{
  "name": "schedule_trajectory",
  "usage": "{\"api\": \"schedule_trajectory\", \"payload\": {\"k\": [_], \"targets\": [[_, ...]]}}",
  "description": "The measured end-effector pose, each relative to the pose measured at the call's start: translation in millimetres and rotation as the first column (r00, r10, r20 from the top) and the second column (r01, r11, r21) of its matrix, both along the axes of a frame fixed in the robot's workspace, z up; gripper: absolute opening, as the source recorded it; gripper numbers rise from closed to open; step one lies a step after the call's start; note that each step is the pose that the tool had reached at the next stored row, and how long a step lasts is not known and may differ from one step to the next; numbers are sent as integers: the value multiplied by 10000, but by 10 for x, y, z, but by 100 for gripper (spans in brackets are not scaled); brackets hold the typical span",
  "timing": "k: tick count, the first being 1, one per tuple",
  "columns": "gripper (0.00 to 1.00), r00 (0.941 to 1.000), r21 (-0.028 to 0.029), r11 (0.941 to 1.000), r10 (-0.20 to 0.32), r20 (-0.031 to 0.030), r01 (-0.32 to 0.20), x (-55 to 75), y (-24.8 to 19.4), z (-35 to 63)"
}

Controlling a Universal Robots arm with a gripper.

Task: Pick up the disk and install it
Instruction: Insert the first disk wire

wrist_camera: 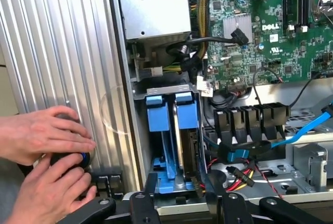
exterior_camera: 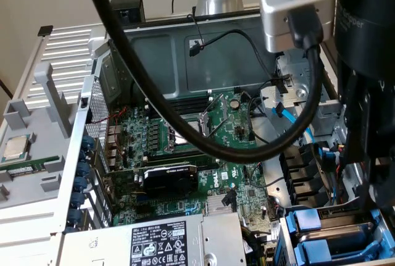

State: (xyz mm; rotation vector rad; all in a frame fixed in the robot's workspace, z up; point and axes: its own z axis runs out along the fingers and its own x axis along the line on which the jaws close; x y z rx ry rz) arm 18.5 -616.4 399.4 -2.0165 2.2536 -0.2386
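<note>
Beige wall behind, and below it an opened computer case (exterior_camera: 154,37) lies on its side with the motherboard (exterior_camera: 203,136) facing up. In the exterior view the disk (exterior_camera: 336,235) sits in the drive cage at the case's near corner, on the exterior view's right. It shows as grey metal between blue carrier ends, under the arm's dark bulk (exterior_camera: 367,105). A thick black cable (exterior_camera: 142,81) loops over the board.

In the wrist view the gripper (wrist_camera: 182,206) hangs over that cage with its jaws spread, straddling the near end of the blue carrier (wrist_camera: 158,117). I see nothing pinched. The disk (wrist_camera: 183,141) stands on edge in its slot, a thin silver slab framed in blue plastic. Red and yellow wires (wrist_camera: 237,174) and a blue cable (wrist_camera: 302,130) lie just beside it.

To my eye the job wants the jaws square to the carrier. They should bear on its flat sides, not the tabs, and stay clear of those wires. A person's hands (wrist_camera: 44,146) rest on a black knob (wrist_camera: 70,159) beside the ribbed panel (wrist_camera: 62,42).
</note>
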Motion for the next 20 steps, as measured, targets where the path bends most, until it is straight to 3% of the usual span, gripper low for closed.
{"api": "schedule_trajectory", "payload": {"k": [9, 16, 20], "targets": [[49, 9928, 2, 9928, 1201, -14, -1201, 42, 0, -32], [49, 9785, 6, 9785, 2062, -38, -2062, 84, 0, -67], [49, 9684, 28, 9685, 2490, -141, -2490, 108, -1, -113]]}}
